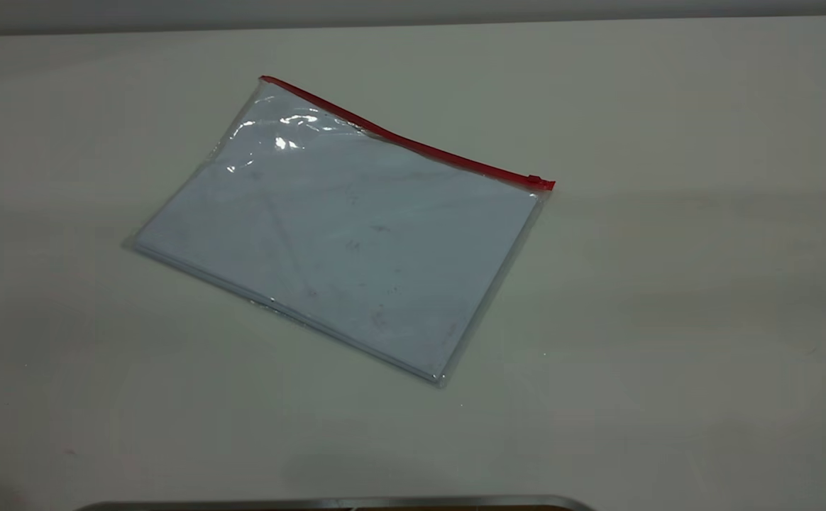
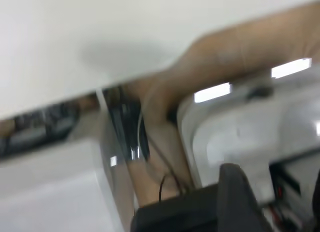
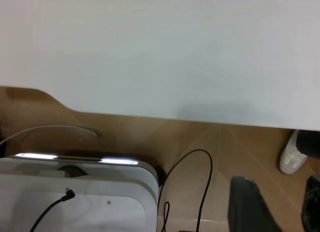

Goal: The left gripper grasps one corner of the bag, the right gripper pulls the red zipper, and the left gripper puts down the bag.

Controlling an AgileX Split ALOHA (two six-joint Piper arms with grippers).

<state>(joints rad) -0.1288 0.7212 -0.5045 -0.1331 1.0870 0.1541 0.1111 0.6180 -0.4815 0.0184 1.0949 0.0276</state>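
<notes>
The bag (image 1: 342, 241) lies flat on the white table, clear plastic with white paper inside. The red zipper (image 1: 413, 145) runs along its far long side, with the slider tab (image 1: 535, 181) at the right end. The left corner (image 1: 264, 79) of the red strip lies on the table. Neither gripper shows in the exterior view. In the left wrist view the left gripper (image 2: 280, 192) is open and empty, off the table's edge. In the right wrist view the right gripper (image 3: 280, 202) is open and empty above the floor. The bag is out of both wrist views.
The table (image 1: 668, 319) spreads wide around the bag. A metal-rimmed edge (image 1: 328, 502) shows at the front. Below the table edge the right wrist view shows a white box (image 3: 75, 192), a black cable (image 3: 205, 182) and a white shoe (image 3: 290, 152).
</notes>
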